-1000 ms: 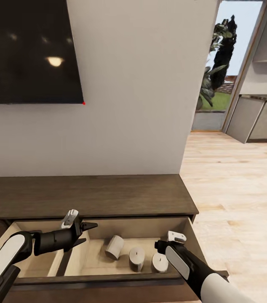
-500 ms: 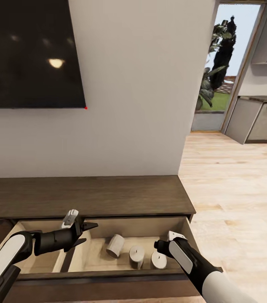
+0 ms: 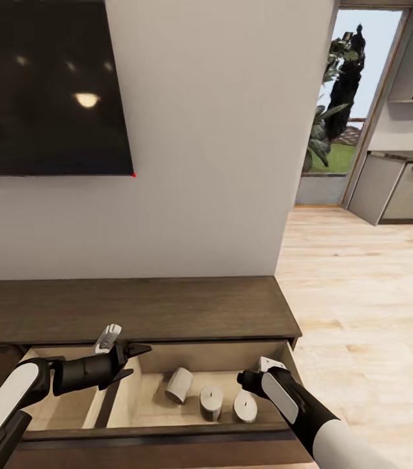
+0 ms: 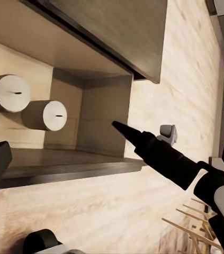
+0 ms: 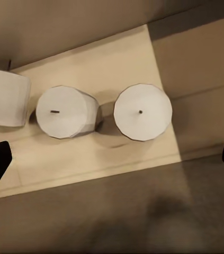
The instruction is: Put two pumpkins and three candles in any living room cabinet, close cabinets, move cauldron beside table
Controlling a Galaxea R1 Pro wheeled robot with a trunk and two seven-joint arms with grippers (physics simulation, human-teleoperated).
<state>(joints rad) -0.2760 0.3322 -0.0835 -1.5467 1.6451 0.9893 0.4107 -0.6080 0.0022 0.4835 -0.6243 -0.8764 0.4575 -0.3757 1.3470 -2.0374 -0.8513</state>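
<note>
The dark-brown cabinet (image 3: 135,306) has its right drawer (image 3: 167,433) pulled out. Three pale candles rest in it: one lying on its side (image 3: 179,384), two upright (image 3: 211,402) (image 3: 245,406). My right gripper (image 3: 243,380) hovers open over the drawer's right end, its fingertips spread wide to either side of the two upright candles (image 5: 66,112) (image 5: 142,112). My left gripper (image 3: 135,361) is open and empty above the drawer's left half, pointing right. The left wrist view shows two candles (image 4: 11,92) (image 4: 51,115) and my right arm (image 4: 217,196). Pumpkins and cauldron are out of view.
A black TV (image 3: 43,85) hangs on the off-white wall above the cabinet. A divider (image 3: 105,404) splits the drawer. To the right, light wood floor (image 3: 363,293) runs to a doorway with plants (image 3: 340,98) and grey kitchen units (image 3: 402,189).
The whole picture has slid slightly downward, so the camera moved. Both arms keep nearly the same pose over the drawer and the candles lie as before.
</note>
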